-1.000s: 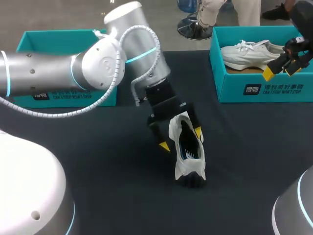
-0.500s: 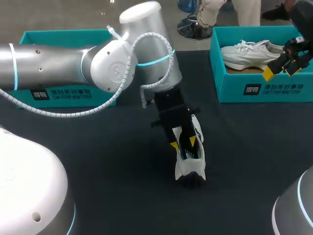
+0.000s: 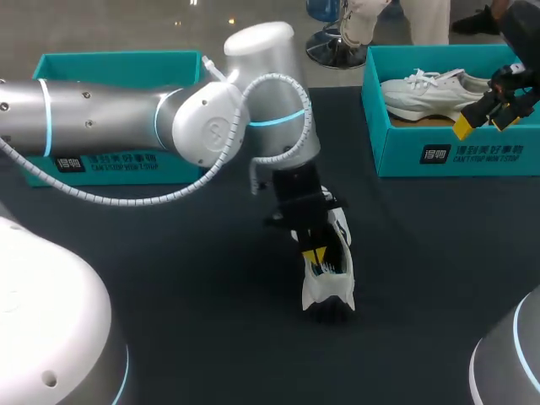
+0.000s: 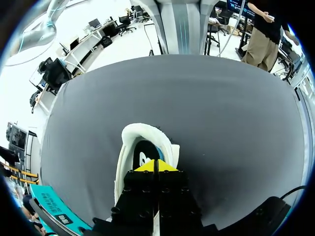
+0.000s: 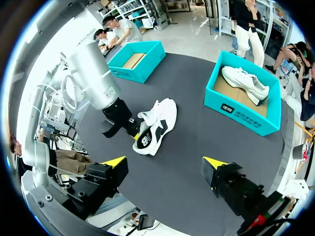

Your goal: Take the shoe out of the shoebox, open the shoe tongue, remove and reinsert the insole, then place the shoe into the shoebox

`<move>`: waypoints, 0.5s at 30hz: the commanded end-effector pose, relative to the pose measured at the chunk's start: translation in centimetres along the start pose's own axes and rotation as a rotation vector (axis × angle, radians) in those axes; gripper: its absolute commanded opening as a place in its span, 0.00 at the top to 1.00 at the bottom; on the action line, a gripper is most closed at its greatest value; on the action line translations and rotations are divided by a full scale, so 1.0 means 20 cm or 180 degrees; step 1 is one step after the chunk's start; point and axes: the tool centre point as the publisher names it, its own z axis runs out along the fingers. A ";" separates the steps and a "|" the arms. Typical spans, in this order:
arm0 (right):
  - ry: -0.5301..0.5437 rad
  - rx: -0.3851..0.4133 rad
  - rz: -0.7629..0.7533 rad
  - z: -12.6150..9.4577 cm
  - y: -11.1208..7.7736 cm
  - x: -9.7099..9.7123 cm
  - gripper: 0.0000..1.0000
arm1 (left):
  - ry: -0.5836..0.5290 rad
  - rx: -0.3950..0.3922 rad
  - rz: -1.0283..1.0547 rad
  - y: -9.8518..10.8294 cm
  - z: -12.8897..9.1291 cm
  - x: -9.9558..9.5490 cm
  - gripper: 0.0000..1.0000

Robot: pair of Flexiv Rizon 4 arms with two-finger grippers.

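Beneath the left fingers [image 3: 314, 255], a white shoe [image 3: 331, 283] with a dark inside is seen lying on the black bench [image 3: 169, 278], well apart from both boxes. In the left wrist view the two yellow tips are pressed together, touching one another, and are set right at the opening of the shoe [image 4: 129, 147], whose white rim curves around ahead of them. Whether any part of the shoe is pinched between them cannot be told. The left arm is stretched in from its own side past the middle of the bench, with its fingers pointed down. Behind that arm, a teal left box [image 3: 110, 67] is placed at the far edge. The right fingers [image 3: 462, 126] are held spread wide apart, with only the bench [image 5: 187, 189] seen between them in the right wrist view, and are raised over the near wall of the teal right box [image 3: 456, 156]. Just beyond those fingers, a second shoe [image 3: 430, 89], also white, is set upright inside that box.
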 end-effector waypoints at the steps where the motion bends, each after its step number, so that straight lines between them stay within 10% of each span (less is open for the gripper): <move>1: 0.0003 0.0021 0.0004 0.00 0.01 0.00 0.00 | 0.0095 0.0026 -0.0017 0.04 0.07 -0.05 1.00; 15: 0.0003 0.0021 0.0004 0.00 0.01 0.00 0.00 | 0.0298 -0.0033 0.0083 0.00 0.08 -0.04 1.00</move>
